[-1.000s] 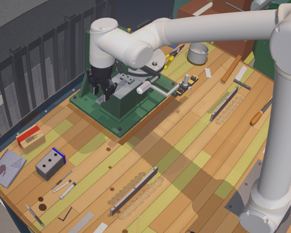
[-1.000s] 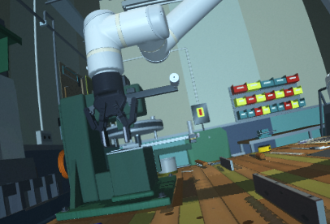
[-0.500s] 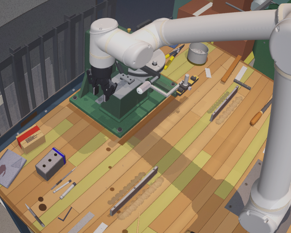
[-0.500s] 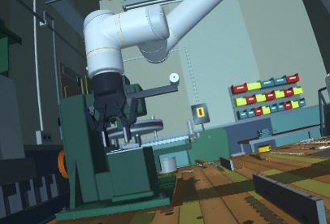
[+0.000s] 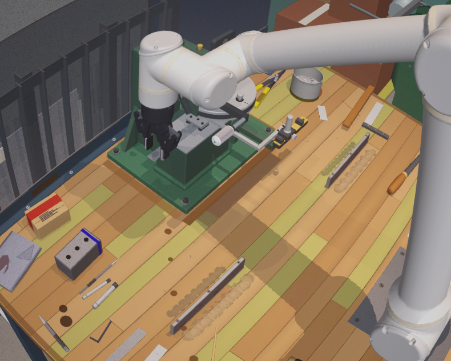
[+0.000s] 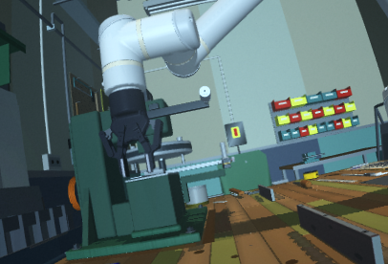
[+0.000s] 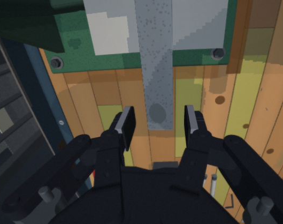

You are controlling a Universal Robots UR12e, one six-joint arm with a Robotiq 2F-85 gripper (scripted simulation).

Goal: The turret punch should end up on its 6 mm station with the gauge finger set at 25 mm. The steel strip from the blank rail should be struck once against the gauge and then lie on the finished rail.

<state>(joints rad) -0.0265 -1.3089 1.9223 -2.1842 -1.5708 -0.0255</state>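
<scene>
At the left end of the green turret punch (image 5: 191,143) the grey steel strip (image 7: 157,67) lies on the press table and sticks out over its edge above the bench. My gripper (image 7: 158,120) stands open and empty around the strip's free end, which carries a dark round mark (image 7: 157,114). From the side, the gripper (image 5: 160,145) hangs at the table's left edge in front of the round turret disc (image 5: 233,99). The punch lever with its white knob (image 5: 224,136) reaches out to the right. The gauge slide with its upright handle (image 5: 288,130) sits at the right end of the machine.
A grey tin (image 5: 306,82) stands behind the punch, beside yellow-handled pliers. Two dark rails lie on the bench, one near the front (image 5: 208,295) and one on the right (image 5: 348,159). A drilled grey block (image 5: 78,252), a red-topped box (image 5: 47,215) and pens lie at the left.
</scene>
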